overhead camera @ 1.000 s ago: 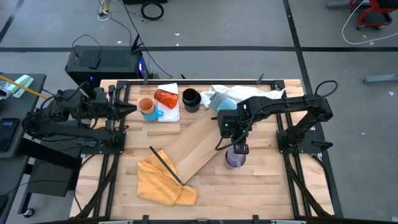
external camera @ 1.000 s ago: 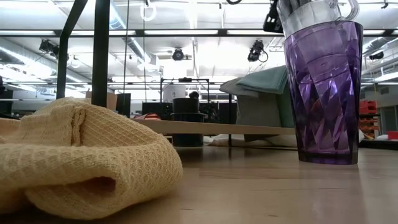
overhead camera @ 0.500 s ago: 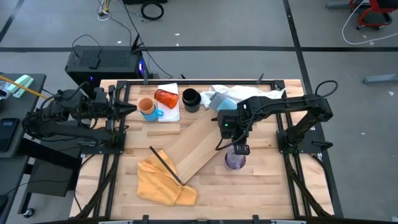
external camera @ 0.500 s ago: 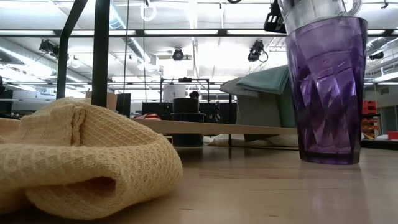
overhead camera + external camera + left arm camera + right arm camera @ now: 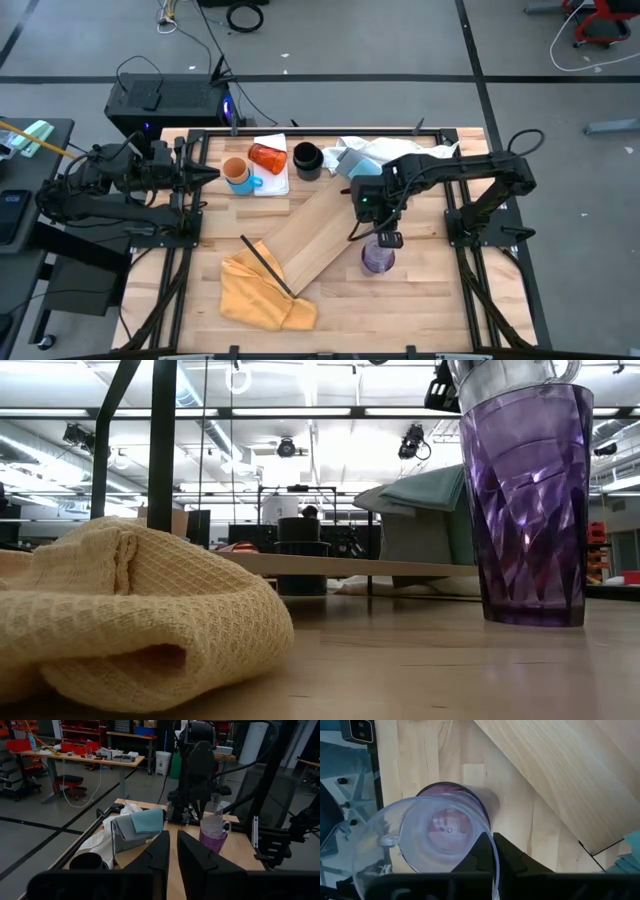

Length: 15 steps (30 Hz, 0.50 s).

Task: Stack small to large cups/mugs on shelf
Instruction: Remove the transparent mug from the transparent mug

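Looking down on my table (image 5: 420,300), I see the long wooden board (image 5: 318,232) lying slantwise at its middle, one end propped on a yellow cloth (image 5: 262,292). My right gripper (image 5: 390,240) is pinched on the rim of a clear mug (image 5: 420,840) nested in the purple cup (image 5: 377,258) beside the board. My left gripper (image 5: 214,174), fingers nearly together and empty, waits near the orange cup (image 5: 237,172).

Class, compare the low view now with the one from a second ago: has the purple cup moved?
Yes, slightly. Against the fixed shelf board behind it, the purple cup has shifted a little to the right in the low view, its base staying on the table.
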### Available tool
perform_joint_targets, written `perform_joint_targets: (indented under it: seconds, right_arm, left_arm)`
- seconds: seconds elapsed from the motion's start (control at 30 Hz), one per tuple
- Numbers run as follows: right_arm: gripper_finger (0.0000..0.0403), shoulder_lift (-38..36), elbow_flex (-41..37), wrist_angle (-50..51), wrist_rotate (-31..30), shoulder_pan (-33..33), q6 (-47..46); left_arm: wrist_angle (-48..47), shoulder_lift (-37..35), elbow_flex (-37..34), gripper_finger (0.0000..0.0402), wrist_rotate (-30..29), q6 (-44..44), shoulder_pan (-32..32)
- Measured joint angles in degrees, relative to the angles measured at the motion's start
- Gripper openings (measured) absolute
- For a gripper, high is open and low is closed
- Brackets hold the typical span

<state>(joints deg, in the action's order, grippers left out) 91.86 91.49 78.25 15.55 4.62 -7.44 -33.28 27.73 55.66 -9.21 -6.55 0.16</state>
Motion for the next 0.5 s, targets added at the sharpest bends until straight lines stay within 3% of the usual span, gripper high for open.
perform_joint_targets:
  seconds: [0.5]
  right_arm:
    - [0.0001, -1.9, 8.0, 4.1, -1.0, -1.7, -1.3]
  left_arm:
    - [-0.1, 0.0, 0.0, 0.0042, -0.2, 1.4, 0.0]
